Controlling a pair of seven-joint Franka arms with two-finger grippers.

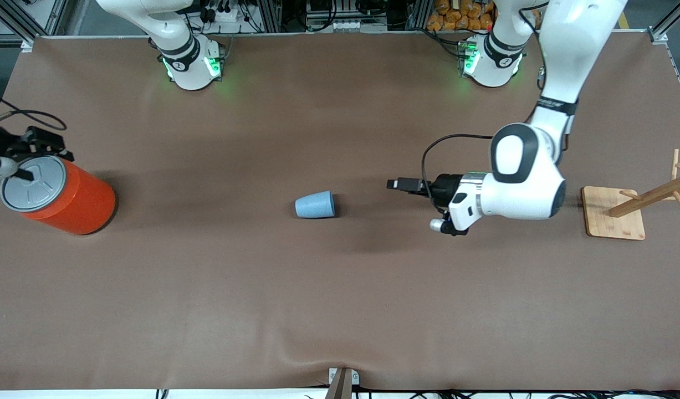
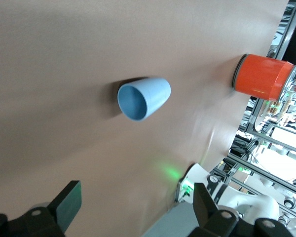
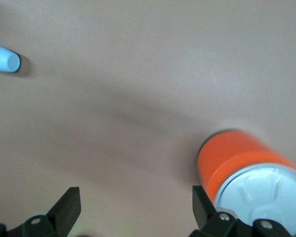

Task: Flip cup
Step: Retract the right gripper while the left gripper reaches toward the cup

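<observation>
Cup (image 1: 315, 204), smooth tapered light-blue plastic, lies on its side.

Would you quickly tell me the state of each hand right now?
Left hand: open, empty, over the table beside the cup.
Right hand: open, empty, at the orange can.

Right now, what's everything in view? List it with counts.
cup: 1, light blue, lying on its side mid-table, mouth toward the left arm's end
can: 1, orange with grey pull-tab top, upright at the right arm's end
wooden rack: 1, light wood, pegged post on a flat base, at the left arm's end
table: 1, brown
left gripper: 1, open, over the table beside the cup
right gripper: 1, open, over the can
</observation>
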